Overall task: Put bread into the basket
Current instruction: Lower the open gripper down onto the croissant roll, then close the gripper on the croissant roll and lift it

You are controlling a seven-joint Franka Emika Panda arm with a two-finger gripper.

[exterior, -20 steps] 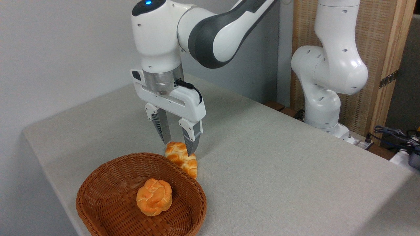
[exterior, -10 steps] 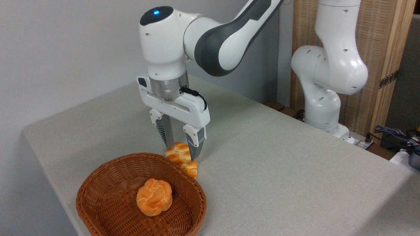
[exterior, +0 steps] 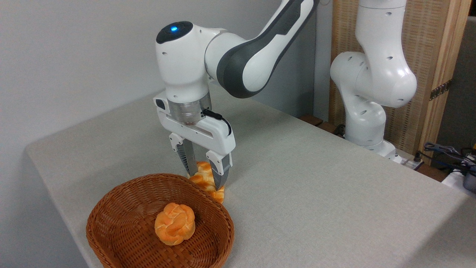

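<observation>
The bread (exterior: 205, 175), a golden-orange braided roll, lies on the grey table just behind the far rim of the basket (exterior: 111, 208), a reddish-brown oval wicker basket at the front left. My gripper (exterior: 206, 181) points straight down with its two fingers straddling the roll, one on each side, tips close to the table. The jaws look open, with the bread between them, and they hide part of the roll. The near end of the bread pokes out beside the rim.
A round knotted orange bun (exterior: 174, 223) sits inside the basket. The arm's white base (exterior: 366, 123) stands at the back right of the table (exterior: 316, 193). Cables and gear (exterior: 453, 156) lie past the right edge.
The gripper has come down from above the bread until its fingers stand on both sides of it. The bread, the basket and the bun have stayed in place.
</observation>
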